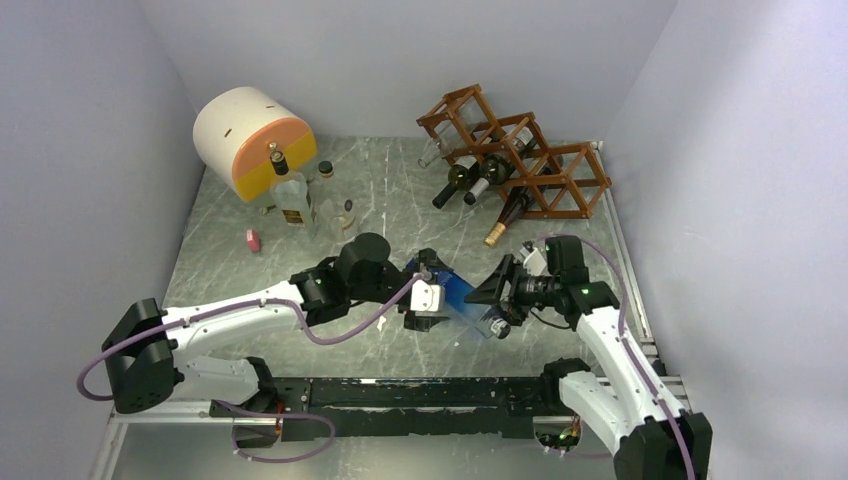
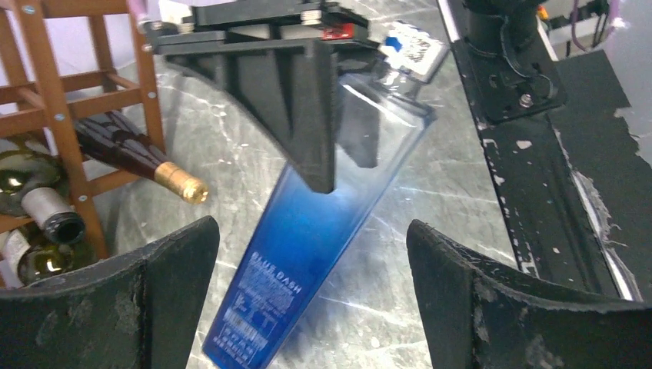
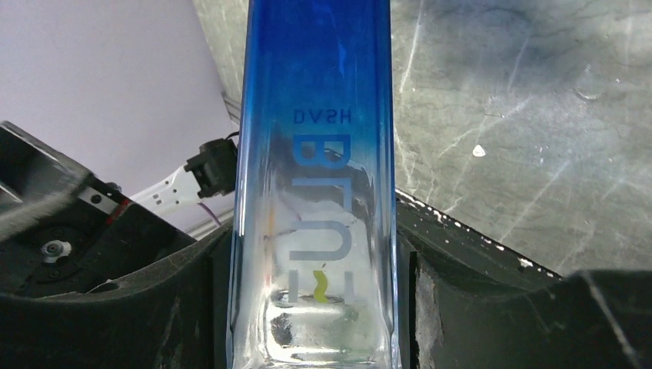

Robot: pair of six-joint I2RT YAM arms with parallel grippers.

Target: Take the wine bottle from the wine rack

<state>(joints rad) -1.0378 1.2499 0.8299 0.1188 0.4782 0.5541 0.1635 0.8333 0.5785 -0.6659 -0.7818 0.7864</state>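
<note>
A: Item one, blue bottle (image 1: 455, 288)?
B: Off the rack (image 2: 54, 92), tilted between the arms at the near middle of the table (image 1: 380, 180). Right gripper (image 1: 492, 292) clamped on its clear upper end. Left gripper (image 2: 311, 227) spread wide around its base, not touching.
A: Rack contents?
B: Three dark bottles (image 1: 510, 208), necks poking out; far right, by the wall.
A: Room?
B: Open marble between rack and arms; cylinder (image 1: 250, 130) far left; pale walls around.
</note>
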